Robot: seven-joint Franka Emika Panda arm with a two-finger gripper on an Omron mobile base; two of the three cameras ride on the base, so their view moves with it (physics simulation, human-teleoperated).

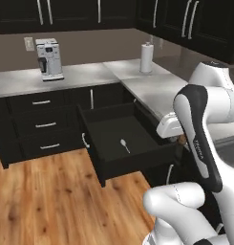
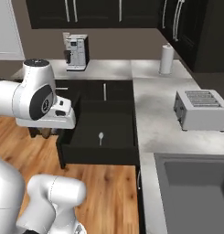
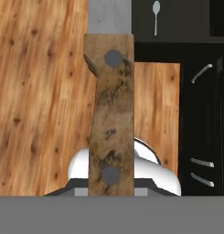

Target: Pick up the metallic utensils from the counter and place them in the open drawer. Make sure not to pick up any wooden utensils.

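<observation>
The jaws were clamped on the knife (image 3: 109, 119), its brown handle upright before the hand camera, above the wooden floor (image 3: 35, 91). The spoon (image 1: 124, 145) lay in the open drawer (image 1: 137, 160).

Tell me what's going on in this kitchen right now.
A white robot arm is moving metal utensils into the open black drawer. The spoon already lies on the drawer floor. The hand view shows the knife close up, its brown riveted handle running up from the gripper, apparently held above the wooden floor beside the drawer and not yet dropped in.
</observation>
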